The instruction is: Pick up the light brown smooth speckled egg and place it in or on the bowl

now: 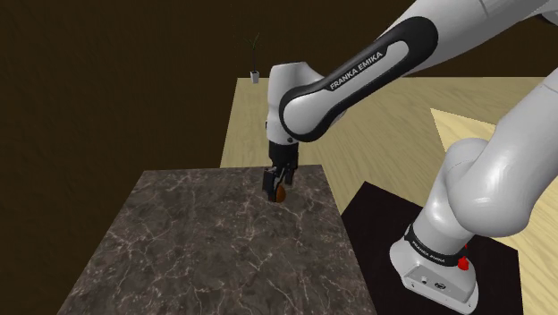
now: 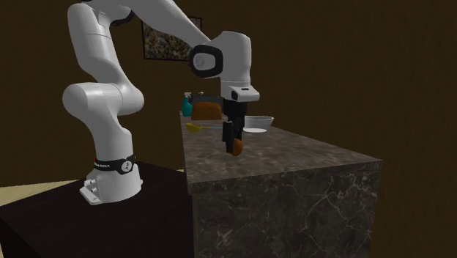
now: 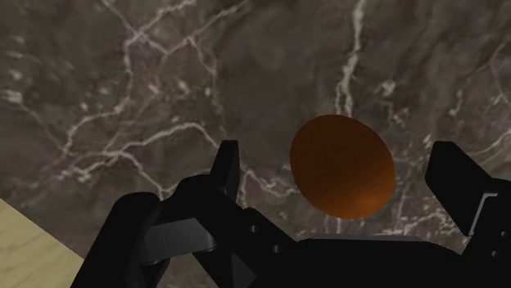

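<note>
Fingers [image 3: 458, 184] stand apart, flanking the brown egg [image 3: 342, 164] untouched; the white bowl [image 2: 258, 121] holds what, unclear.

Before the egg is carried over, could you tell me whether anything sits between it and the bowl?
Something does: a flat white plate-like thing lies between the egg and the bowl. A yellow utensil lies to the second exterior view's left of that line.

Dark veined marble counter [image 1: 215, 251] fills lower left of shoulder view. Small potted plant [image 1: 256, 75] stands upper centre, on pale wood floor [image 1: 384, 161]. Second exterior view: teal bottle [image 2: 187, 108] and yellow utensil [image 2: 195, 127] at centre, framed picture [image 2: 161, 48] above them.
</note>
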Controlling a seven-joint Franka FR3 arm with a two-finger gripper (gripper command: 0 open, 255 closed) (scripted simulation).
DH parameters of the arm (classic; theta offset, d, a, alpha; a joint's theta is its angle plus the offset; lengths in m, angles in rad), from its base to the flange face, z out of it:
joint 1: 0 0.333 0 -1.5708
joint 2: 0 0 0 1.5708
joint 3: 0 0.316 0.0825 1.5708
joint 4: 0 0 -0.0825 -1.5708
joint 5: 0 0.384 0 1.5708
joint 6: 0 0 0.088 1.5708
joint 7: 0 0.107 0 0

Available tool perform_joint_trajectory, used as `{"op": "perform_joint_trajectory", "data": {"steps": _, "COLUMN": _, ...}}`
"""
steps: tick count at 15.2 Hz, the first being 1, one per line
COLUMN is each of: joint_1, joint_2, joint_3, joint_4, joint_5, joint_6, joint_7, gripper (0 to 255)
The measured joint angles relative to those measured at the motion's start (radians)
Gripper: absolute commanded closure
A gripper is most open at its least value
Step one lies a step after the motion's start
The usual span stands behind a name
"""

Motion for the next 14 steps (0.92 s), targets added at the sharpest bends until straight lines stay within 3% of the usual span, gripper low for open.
{"op": "perform_joint_trajectory", "data": {"steps": 6, "joint_1": 0.002, "joint_2": 0.008, "joint_3": 0.003, "joint_4": -0.004, "joint_5": 0.003, "joint_6": 0.013, "joint_7": 0.001, "gripper": 0}}
{"op": "perform_joint_trajectory", "data": {"steps": 7, "joint_1": 0.002, "joint_2": 0.008, "joint_3": 0.003, "joint_4": -0.004, "joint_5": 0.003, "joint_6": 0.013, "joint_7": 0.001, "gripper": 255}}
{"op": "perform_joint_trajectory", "data": {"steps": 14, "joint_1": 0.002, "joint_2": 0.008, "joint_3": 0.003, "joint_4": -0.004, "joint_5": 0.003, "joint_6": 0.013, "joint_7": 0.001, "gripper": 255}}
